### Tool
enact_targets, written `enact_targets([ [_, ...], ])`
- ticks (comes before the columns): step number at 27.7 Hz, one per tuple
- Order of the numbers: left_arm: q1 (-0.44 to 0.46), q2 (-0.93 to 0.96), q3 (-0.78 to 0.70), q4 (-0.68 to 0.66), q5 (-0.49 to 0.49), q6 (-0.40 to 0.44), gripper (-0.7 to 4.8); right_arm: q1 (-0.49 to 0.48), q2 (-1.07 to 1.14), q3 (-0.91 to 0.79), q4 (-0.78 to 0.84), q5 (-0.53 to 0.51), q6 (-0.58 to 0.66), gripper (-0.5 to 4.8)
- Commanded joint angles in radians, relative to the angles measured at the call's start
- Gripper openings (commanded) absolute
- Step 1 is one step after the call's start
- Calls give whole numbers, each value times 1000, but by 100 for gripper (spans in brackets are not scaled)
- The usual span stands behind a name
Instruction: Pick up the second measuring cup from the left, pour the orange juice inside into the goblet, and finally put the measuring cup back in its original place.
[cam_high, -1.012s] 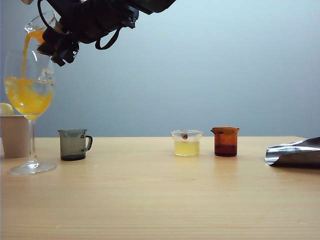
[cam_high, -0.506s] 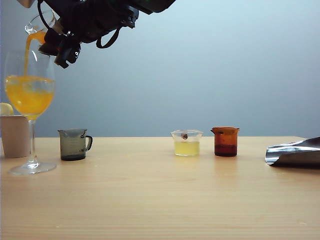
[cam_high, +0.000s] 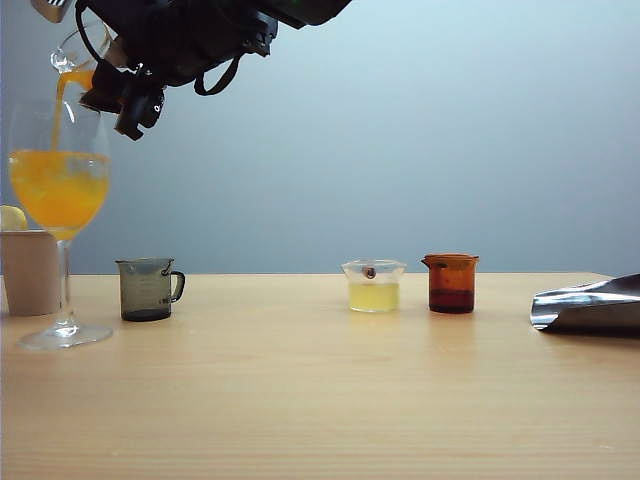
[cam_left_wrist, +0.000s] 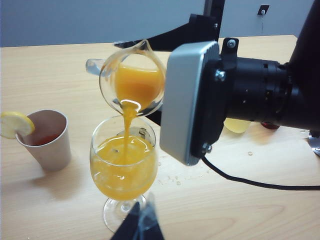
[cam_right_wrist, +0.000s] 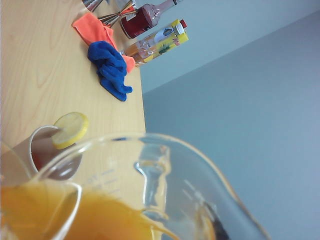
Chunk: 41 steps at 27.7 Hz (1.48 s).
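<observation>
My right gripper (cam_high: 103, 80) has reached across to the far left and is shut on the second measuring cup (cam_high: 78, 45), a small clear cup (cam_left_wrist: 132, 75) held tipped over the goblet (cam_high: 60, 200). A thin stream of orange juice (cam_high: 60, 100) runs from its lip into the goblet's bowl (cam_left_wrist: 124, 165), which is about half full. Some juice is still in the cup (cam_right_wrist: 150, 165). The goblet stands upright on the table. My left gripper (cam_left_wrist: 141, 226) is held high near the goblet, its dark fingertips together and holding nothing.
A paper cup with a lemon slice (cam_high: 28, 270) stands just behind the goblet. Along the table are a smoky grey handled cup (cam_high: 148, 289), a clear cup of pale yellow liquid (cam_high: 373, 285) and a cup of dark red-brown liquid (cam_high: 451, 283). A shiny foil object (cam_high: 590, 305) lies far right.
The right wrist has rolled a little further, tipping the cup more. The stream keeps running and the juice in the goblet has risen slightly. The left arm has stayed still.
</observation>
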Motion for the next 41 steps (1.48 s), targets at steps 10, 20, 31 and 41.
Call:
enact_targets([
  [10, 0, -2, 5, 5, 5, -3, -5, 6, -11, 10, 31, 2, -109, -6],
  [20, 0, -2, 5, 5, 5, -3, -5, 16, -9, 10, 31, 2, -226, -6],
  [31, 0, -2, 5, 5, 5, -3, -5, 18, -9, 10, 31, 2, -314, -6],
  [41, 0, -2, 5, 5, 5, -3, -5, 19, -8, 10, 43, 5, -392, -6],
])
